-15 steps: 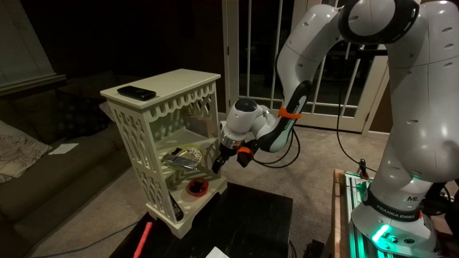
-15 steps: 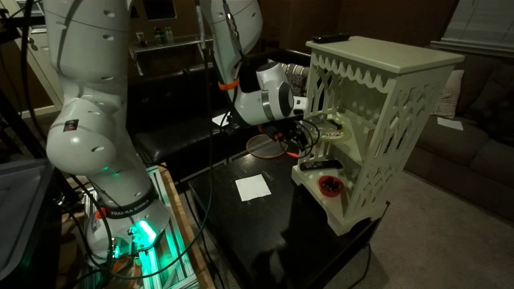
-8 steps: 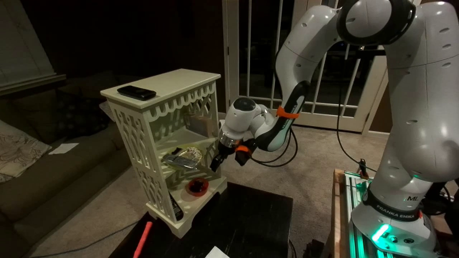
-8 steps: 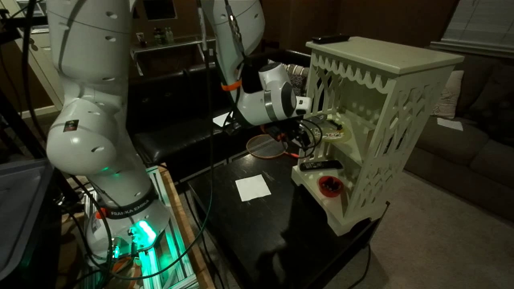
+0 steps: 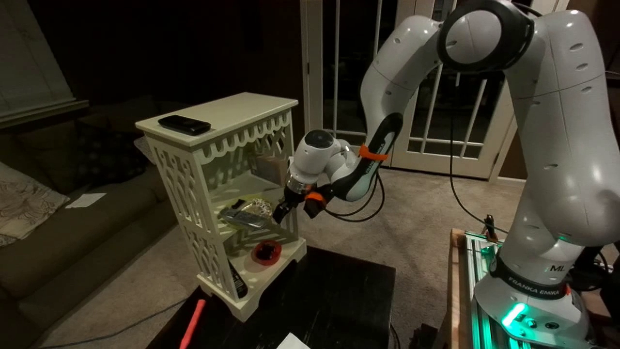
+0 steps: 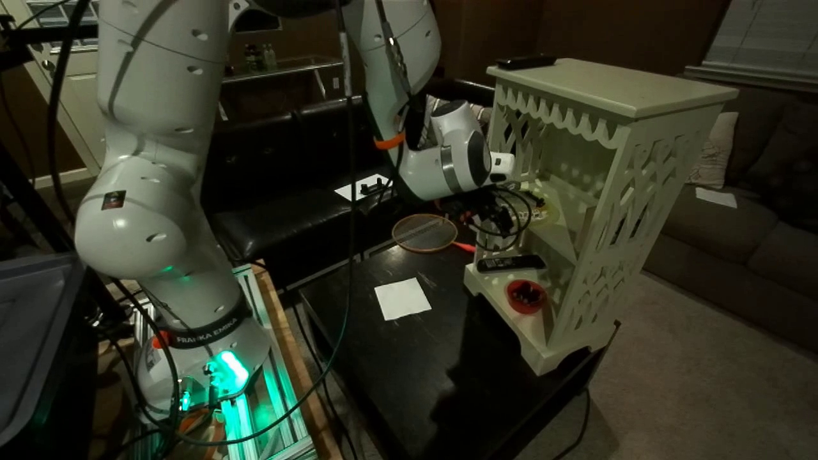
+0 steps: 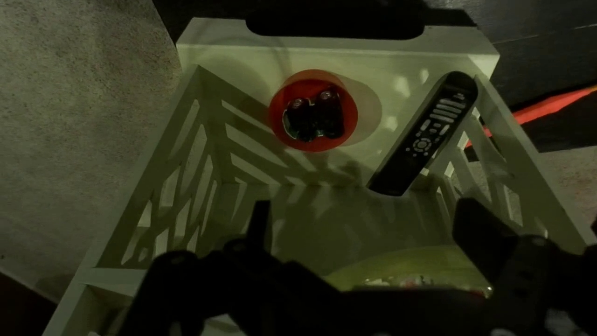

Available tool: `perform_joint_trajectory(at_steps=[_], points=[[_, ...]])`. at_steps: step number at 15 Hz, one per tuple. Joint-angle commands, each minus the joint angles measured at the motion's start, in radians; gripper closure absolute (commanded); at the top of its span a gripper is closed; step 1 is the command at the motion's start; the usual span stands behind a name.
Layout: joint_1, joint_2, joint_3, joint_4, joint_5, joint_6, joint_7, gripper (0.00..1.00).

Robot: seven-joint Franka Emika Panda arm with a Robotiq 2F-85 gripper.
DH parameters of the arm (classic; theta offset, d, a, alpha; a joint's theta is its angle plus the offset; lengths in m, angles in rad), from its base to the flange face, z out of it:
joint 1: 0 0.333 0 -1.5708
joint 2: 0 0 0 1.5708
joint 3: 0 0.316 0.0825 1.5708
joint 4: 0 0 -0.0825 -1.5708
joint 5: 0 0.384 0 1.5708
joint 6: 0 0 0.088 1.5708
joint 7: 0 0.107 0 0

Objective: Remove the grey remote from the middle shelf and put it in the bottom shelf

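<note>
Entering low, I could tip the yellow-green plate (image 7: 396,265) off the middle shelf (image 5: 245,186) with my hand (image 7: 365,215) (spread wide, empty).

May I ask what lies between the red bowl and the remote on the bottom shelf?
Between the red bowl and the remote, the wrist view shows only bare bottom shelf, marked by shadow and patches of light.

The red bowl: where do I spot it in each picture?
In an exterior view, the red bowl is below the middle, slightly left.
In an exterior view, the red bowl is below the middle, to the right.
In the wrist view, the red bowl is in the upper middle.
Shared landmark: the black remote control beside it, on the same bottom shelf.
</note>
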Motion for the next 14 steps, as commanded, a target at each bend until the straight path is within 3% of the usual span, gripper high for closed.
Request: perform_joint_trajectory(at_steps=[1, 10, 14], points=[[0.028, 0.067, -0.020, 0.074, -0.001, 0.005, 0.047, 0.00], [0.083, 0.118, -0.074, 0.171, -0.016, 0.048, 0.136, 0.00], [0.130, 0.139, -0.134, 0.206, -0.023, 0.095, 0.185, 0.00]])
